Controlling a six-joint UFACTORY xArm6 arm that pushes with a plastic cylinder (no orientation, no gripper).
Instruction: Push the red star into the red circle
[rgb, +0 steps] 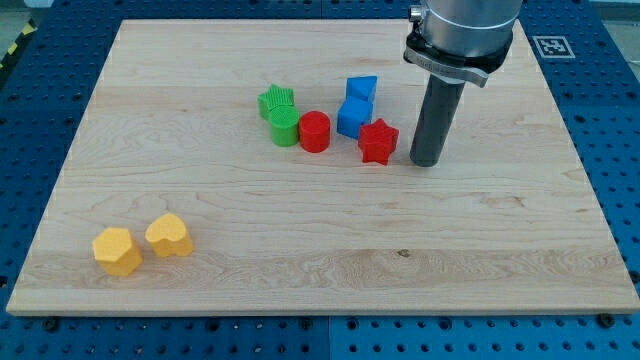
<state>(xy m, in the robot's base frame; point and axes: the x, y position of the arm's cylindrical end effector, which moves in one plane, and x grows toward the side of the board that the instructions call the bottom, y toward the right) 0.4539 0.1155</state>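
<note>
The red star lies right of the board's centre, toward the view's top. The red circle stands a short way to its left, with a gap between them. My tip rests on the board just to the right of the red star, a small gap apart from it. The rod rises from the tip to the arm at the view's top.
Two blue blocks sit just above the red star. A green star stands behind a green circle, which touches the red circle's left side. Two yellow blocks lie at the lower left of the wooden board.
</note>
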